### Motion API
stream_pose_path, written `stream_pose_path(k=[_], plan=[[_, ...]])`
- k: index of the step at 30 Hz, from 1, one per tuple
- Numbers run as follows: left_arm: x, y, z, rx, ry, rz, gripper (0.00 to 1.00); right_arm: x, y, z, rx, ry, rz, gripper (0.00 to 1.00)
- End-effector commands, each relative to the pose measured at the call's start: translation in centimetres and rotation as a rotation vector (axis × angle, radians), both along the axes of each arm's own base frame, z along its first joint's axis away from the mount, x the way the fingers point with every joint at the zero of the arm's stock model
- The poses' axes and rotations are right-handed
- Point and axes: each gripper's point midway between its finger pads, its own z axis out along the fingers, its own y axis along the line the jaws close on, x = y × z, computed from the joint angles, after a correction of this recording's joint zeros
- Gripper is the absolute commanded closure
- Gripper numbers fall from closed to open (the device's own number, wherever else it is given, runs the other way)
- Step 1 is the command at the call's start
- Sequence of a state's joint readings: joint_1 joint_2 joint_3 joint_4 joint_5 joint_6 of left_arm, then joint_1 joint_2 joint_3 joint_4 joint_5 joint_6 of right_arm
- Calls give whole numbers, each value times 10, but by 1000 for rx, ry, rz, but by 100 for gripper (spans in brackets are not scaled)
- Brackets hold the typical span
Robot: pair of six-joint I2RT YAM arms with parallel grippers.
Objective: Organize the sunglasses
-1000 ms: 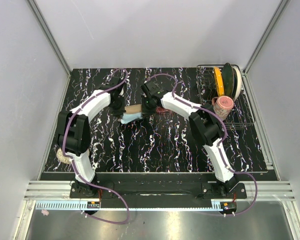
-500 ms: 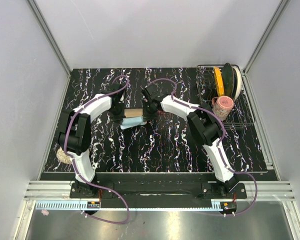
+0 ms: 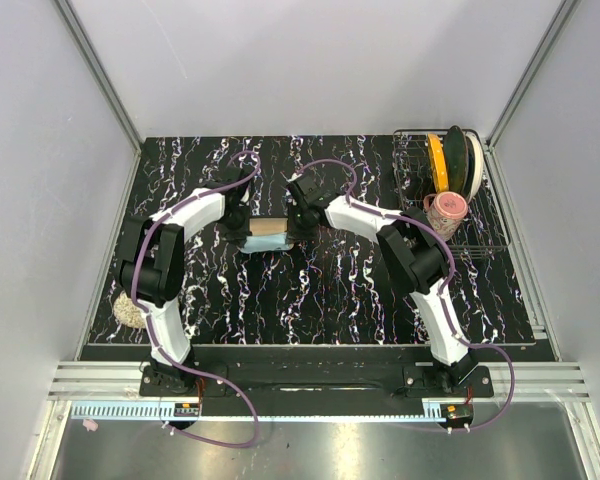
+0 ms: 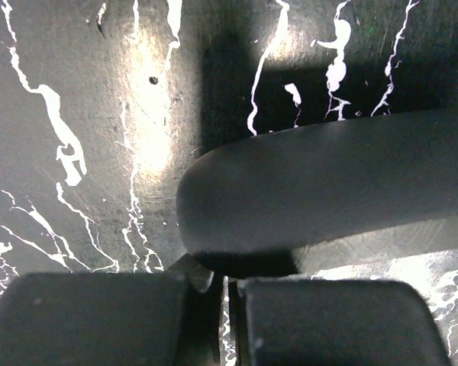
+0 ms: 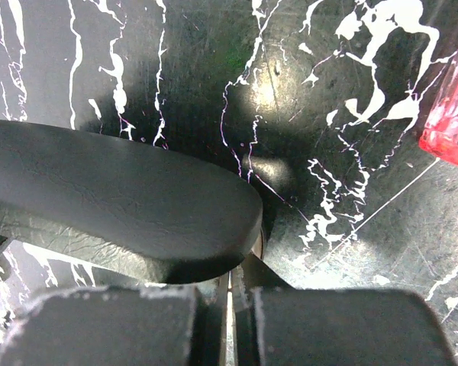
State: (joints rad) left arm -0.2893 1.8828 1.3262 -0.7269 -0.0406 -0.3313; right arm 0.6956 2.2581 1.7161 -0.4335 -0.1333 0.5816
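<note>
Case sits mid-table, long axis left-right, well away from every edge. Widest open stretch of table runs from the case to the near edge. Wire rack with plates and a pink cup fills the far right corner. A pale scrubber lies by the left edge, near side.

Table: black, glossy, white veins, fine scratches up close. Case: matte black, oblong with rounded ends, tan lining showing from above. Its near part looks light blue from above.

Left end effector is at the case's left end, fingers pressed almost together with only a thin slit. A thin grey edge at the case end runs into the slit, so it looks pinched. Right end effector is at the right end in the same state, with a thin metallic edge going in.

Sunglasses: only a translucent red-pink corner shows at the right edge of the right wrist view, on the table, right of the case and apart from it. In the top view the right arm hides them. Can't tell their long axis or heading.
</note>
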Motion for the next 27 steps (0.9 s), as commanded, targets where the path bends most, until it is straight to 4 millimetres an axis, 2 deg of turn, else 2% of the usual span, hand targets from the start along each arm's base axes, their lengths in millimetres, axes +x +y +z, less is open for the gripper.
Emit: stream_pose_path(k=[1, 12, 18, 27], plan=[[22, 5, 8, 26, -88, 3, 100, 0, 0, 17, 9, -46, 0, 100], [27, 8, 13, 38, -164, 14, 100, 1, 0, 15, 11, -47, -8, 100], [16, 5, 15, 28, -159, 8, 100, 1, 0, 15, 12, -46, -9, 100], [15, 0, 32, 4, -200, 3, 100, 0, -2, 11, 2, -32, -13, 100]])
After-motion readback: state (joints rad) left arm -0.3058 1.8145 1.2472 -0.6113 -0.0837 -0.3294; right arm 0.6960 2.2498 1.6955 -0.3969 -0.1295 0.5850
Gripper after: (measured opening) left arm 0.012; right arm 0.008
